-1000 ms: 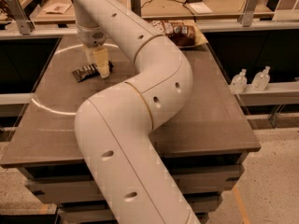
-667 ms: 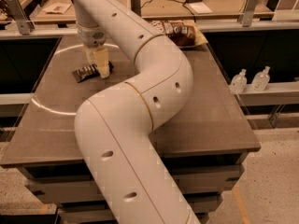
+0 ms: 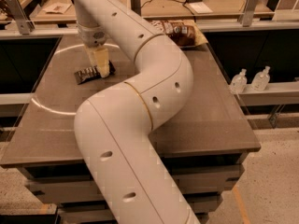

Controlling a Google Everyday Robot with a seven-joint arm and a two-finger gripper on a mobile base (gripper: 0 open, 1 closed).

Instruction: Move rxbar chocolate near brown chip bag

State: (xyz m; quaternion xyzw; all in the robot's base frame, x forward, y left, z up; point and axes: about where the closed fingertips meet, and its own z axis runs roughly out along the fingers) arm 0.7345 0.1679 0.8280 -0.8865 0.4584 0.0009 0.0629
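The rxbar chocolate (image 3: 86, 74) lies flat on the back left part of the dark table (image 3: 212, 111), a thin dark wrapper with pale lettering. My gripper (image 3: 102, 65) reaches straight down onto the bar's right end and covers that end. The brown chip bag (image 3: 185, 33) lies at the table's back right corner, partly behind my arm and well apart from the bar.
My large white arm (image 3: 140, 125) sweeps across the middle of the table from the front. Two small clear bottles (image 3: 250, 80) stand on a ledge to the right. A pale arc is marked on the table's left side. Railings and a cluttered bench run along the back.
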